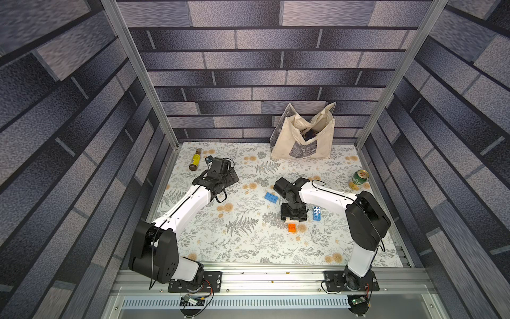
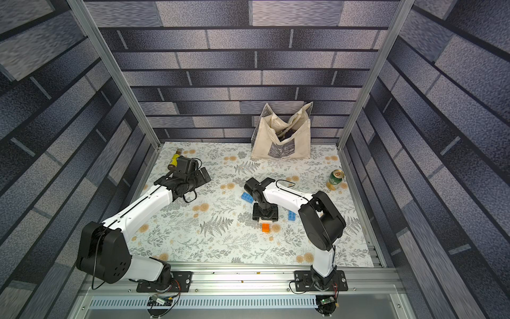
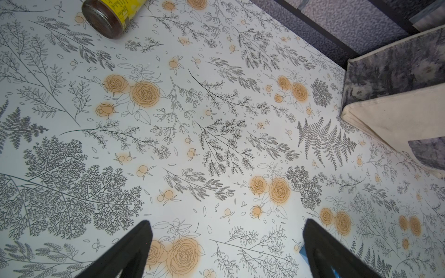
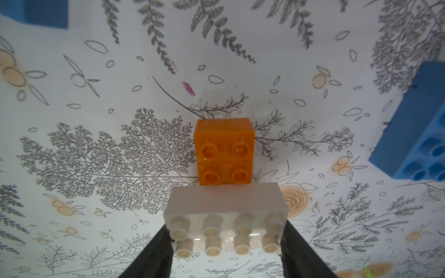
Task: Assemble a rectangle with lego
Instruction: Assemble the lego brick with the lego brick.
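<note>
Visibly two blue bricks [image 1: 271, 197] [image 1: 316, 213], one white brick [image 4: 226, 211], one orange [image 4: 225, 151].

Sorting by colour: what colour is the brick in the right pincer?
White brick, clearest in the right wrist view.

The left gripper [image 3: 227, 221] hangs over a fern-and-rose table cover [image 3: 192, 72], its two black fingers [image 3: 130, 252] spread wide. A yellow-labelled glass jar [image 3: 108, 16] lies on its side well apart from the gripper. A cream canvas bag [image 3: 397, 115] stands off toward the gripper's other side, and a blue sliver [image 3: 304, 250] shows just beside one finger.
</note>
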`<state>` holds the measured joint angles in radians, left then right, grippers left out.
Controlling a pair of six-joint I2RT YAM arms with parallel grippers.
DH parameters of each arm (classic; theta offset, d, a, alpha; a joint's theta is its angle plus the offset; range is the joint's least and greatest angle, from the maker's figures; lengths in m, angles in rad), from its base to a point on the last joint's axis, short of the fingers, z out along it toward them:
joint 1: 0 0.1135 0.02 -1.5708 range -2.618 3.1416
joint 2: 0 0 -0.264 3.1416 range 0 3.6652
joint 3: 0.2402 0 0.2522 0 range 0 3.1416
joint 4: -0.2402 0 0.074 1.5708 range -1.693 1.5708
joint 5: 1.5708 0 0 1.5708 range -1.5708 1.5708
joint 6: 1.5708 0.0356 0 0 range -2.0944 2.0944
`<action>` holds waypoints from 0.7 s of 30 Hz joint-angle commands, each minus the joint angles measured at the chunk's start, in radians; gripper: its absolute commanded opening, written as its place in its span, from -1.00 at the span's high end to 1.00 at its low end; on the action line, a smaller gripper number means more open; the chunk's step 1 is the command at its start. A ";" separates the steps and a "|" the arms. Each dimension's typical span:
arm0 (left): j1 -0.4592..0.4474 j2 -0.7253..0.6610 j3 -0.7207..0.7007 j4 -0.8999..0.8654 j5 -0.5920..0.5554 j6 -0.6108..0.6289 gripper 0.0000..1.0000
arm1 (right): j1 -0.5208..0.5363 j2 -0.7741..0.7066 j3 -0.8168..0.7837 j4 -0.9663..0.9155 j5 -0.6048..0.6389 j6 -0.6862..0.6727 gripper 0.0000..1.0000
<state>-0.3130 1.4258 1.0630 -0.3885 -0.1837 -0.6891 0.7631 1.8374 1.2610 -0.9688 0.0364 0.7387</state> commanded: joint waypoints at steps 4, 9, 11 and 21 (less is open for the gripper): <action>0.007 0.005 0.020 -0.023 -0.005 0.005 -1.00 | -0.004 0.149 -0.071 0.033 -0.096 -0.031 0.72; 0.006 0.004 0.017 -0.026 -0.005 0.004 -1.00 | -0.004 0.143 -0.036 0.008 -0.066 -0.046 0.58; 0.007 0.002 0.015 -0.025 -0.003 0.001 -1.00 | -0.004 0.133 -0.017 -0.010 -0.050 -0.051 0.47; 0.008 0.001 0.013 -0.022 0.002 0.001 -1.00 | -0.004 0.079 0.098 -0.071 0.002 -0.059 -0.19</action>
<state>-0.3122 1.4258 1.0630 -0.3885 -0.1837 -0.6891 0.7551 1.8824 1.3483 -1.0401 0.0208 0.6930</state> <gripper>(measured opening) 0.999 0.670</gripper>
